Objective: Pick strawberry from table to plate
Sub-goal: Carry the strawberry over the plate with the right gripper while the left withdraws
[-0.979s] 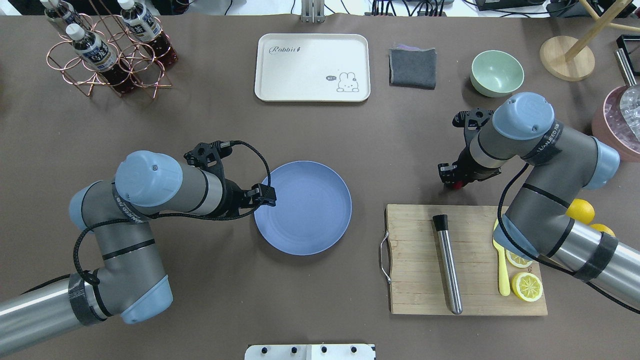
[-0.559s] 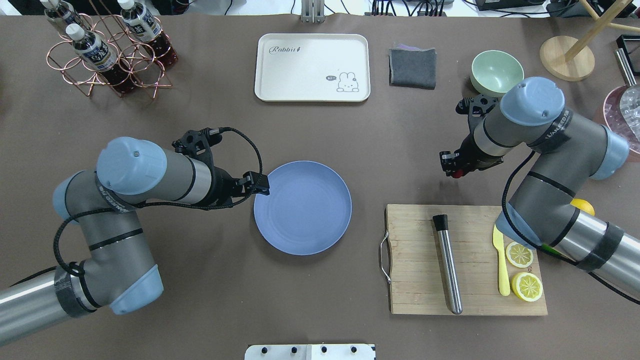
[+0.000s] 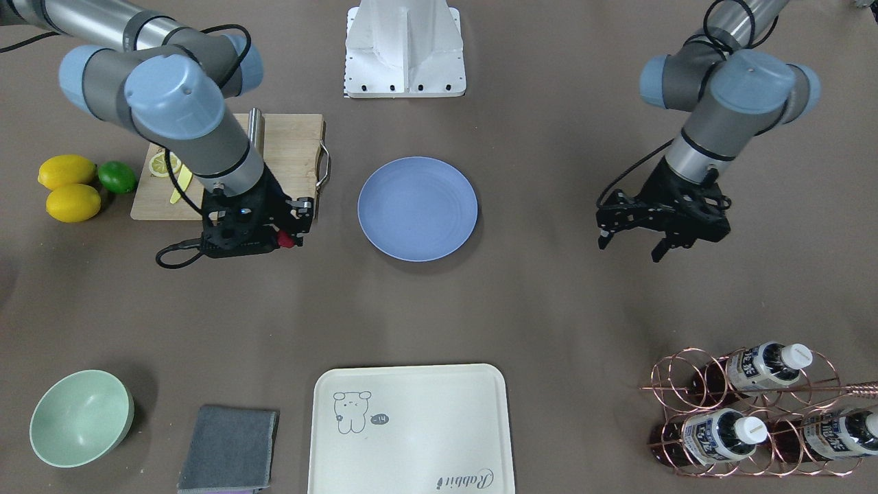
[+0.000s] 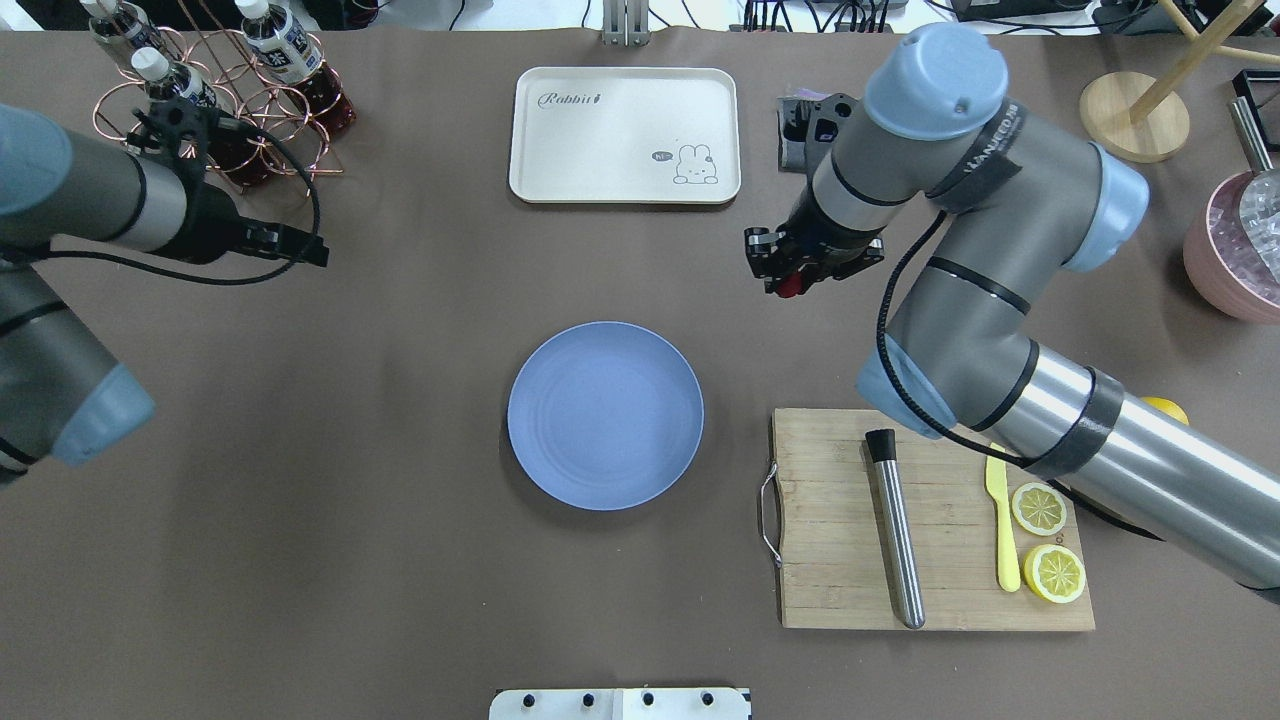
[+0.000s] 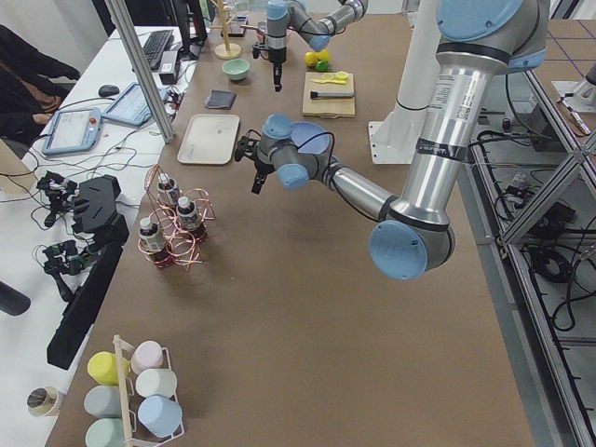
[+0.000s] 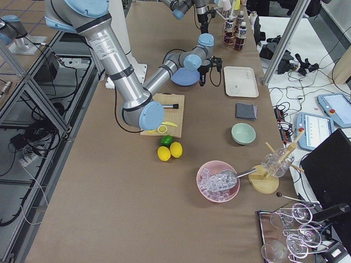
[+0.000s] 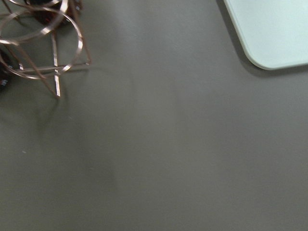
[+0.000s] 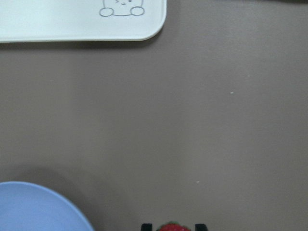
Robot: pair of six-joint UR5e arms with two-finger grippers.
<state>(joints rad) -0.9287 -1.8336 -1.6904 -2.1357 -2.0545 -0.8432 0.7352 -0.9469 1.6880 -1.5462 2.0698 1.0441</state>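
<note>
Right claw (image 4: 783, 280) with strawberry (image 4: 790, 288) amid tray (image 4: 600, 140), plate (image 4: 605, 415), cutting board (image 4: 830, 520)

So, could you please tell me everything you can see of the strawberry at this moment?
The strawberry is a tiny, dark red berry, mostly hidden between the fingers of the right end effector, which is shut on it. It appears lifted clear of the table, off to one side of the blue plate rather than above it. The right wrist view shows only its red top at the bottom edge. Nothing but the fingers touches it.
</note>
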